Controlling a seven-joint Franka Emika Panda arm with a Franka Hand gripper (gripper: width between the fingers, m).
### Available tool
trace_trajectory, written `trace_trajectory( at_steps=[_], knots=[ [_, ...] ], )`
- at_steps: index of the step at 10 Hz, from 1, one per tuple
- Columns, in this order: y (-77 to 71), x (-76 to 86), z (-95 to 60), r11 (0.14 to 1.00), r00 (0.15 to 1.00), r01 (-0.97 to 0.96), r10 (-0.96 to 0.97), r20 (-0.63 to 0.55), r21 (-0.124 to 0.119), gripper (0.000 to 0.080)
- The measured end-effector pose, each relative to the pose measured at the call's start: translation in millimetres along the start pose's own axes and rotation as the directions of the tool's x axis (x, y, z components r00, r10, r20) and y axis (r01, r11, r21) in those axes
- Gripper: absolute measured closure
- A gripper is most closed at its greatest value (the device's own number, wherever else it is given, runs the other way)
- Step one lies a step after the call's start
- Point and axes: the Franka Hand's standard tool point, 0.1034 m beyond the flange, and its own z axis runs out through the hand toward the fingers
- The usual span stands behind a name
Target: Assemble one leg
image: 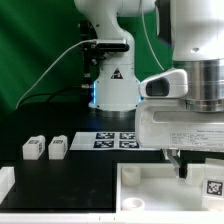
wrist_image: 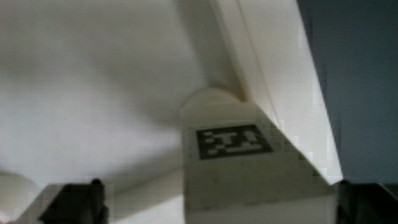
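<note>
Off to the exterior view's left of the marker board, two legs stood on the black table, side by side & just apart. The outer leg was farther from the board; the inner leg sat just beside the board's edge, not touching it. Both showed dark tag squares on their faces, too small to read. Neither was held.

W/ respect to the marker board, the gripper hung on the camera side & toward the exterior view's right, low over the white tray-like piece. That piece lay just on the camera side of the board and carried a separate tagged piece near its right rim.

In the wrist view the fingers stood wide apart, one dark tip at each lower corner. A tagged white piece w/ a rounded end lay between them, against a raised white rim. There was a clear gap btwn that piece & the one finger seen well. Contact on the other side couldn't be told, and neither could which part that piece was.

Behind the marker board rose the arm's white base, w/ cables trailing toward the exterior view's left.
</note>
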Motion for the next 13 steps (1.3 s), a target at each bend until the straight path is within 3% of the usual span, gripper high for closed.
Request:
trace_trajectory(
  at_steps=[1, 2, 3, 4, 6, 8, 10, 12, 13],
  knots=[
    [-0.5, -0.4, 0.1, 0.999, 0.999, -0.037, 0.037, 0.000, 0.000, 0.0200],
    [0.2, 0.0, 0.1, 0.999, 0.999, -0.035, 0.035, 0.000, 0.000, 0.0375],
    [-0.4, -0.4, 0.2, 0.992, 0.992, -0.127, 0.127, 0.001, 0.002, 0.0375],
    [-0.7, -0.6, 0.3, 0.977, 0.977, -0.212, 0.212, 0.002, 0.002, 0.0509],
    [-0.4, 0.0, 0.6, 0.907, 0.907, -0.422, 0.422, 0.005, 0.001, 0.0509],
    [-2.2, 1.9, 1.0, 0.701, 0.700, -0.712, 0.713, 0.025, -0.037, 0.0509],
    [-3.7, 1.8, 1.1, 0.376, 0.374, -0.926, 0.927, 0.035, -0.046, 0.0509],
    [-5.6, 2.2, 1.1, 0.117, 0.115, -0.992, 0.992, 0.044, -0.051, 0.0508],
    [-5.9, 2.7, 0.8, 0.036, 0.034, -0.998, 0.999, 0.038, -0.050, 0.0508]
  ],
)
